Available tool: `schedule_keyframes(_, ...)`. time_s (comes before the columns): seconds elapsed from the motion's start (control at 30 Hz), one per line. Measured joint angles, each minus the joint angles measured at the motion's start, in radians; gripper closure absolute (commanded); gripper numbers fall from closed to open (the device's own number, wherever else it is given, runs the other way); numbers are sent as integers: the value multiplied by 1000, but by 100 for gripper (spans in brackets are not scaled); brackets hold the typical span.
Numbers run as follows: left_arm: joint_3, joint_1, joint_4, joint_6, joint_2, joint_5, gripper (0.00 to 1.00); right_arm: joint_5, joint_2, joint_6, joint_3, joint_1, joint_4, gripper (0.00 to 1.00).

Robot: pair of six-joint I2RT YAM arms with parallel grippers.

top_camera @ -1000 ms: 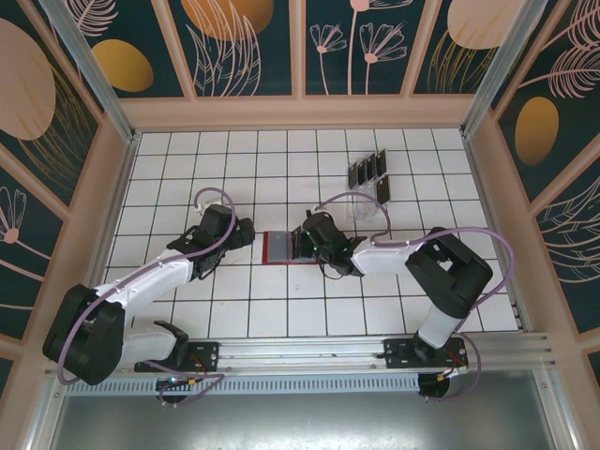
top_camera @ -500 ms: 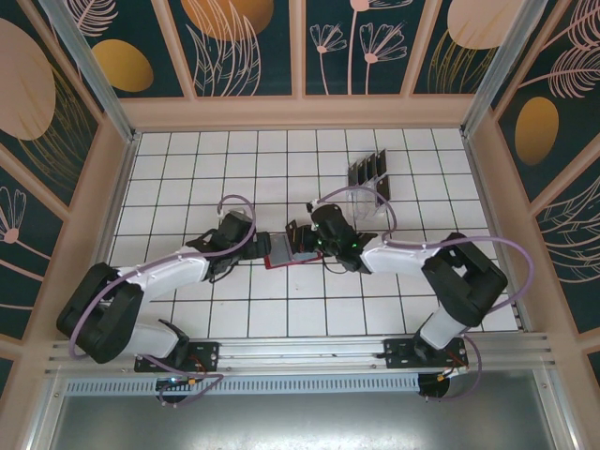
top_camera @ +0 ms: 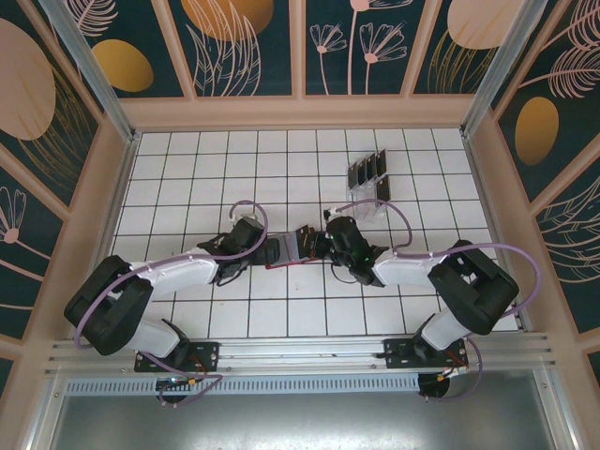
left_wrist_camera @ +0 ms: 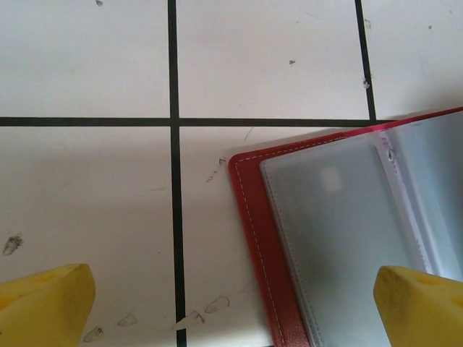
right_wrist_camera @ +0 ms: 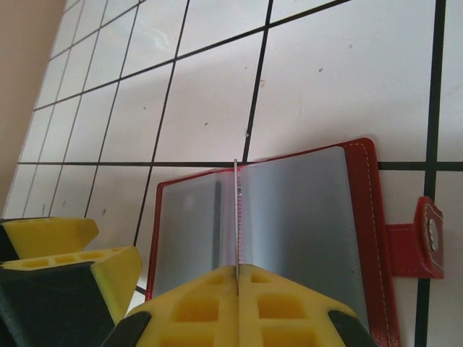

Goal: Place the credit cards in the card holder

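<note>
Pinching black credit card: right tool (right_wrist_camera: pixel 237 278) (closed) | overhead: credit cards (top_camera: pixel 368 173) upright

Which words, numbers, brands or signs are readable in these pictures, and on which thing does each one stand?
No text can be read in any view.
Black credit cards: too small in the top view to read.
Red card holder: clear sleeves and stitching, no print visible.

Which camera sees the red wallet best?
The right wrist camera: the wallet lies open, clear pockets and snap tab plain. The left wrist camera catches one corner; the top camera shows it tiny.
</note>
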Motion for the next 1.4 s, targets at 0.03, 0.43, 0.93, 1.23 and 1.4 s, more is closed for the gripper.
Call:
schedule_keyframes(0.03,0,0,1,-1,3,-2,1,0,0,2,-4,0,10,100)
schedule_keyframes(0.43,0,-15,1,-7,80,-57,1,-1,0,10,-14,0,117,100)
schedule_keyframes(0.93,-2,-21,-3,-27,83,-120,2,-35,100,36,-56,0,320,100)
schedule_keyframes(1.23,-8,-21,-1,-35,80,-124,2,-55,174,54,-64,0,443,100)
schedule_keyframes(1.4,-11,-21,3,-35,79,-124,1,-57,207,60,-66,0,482,100)
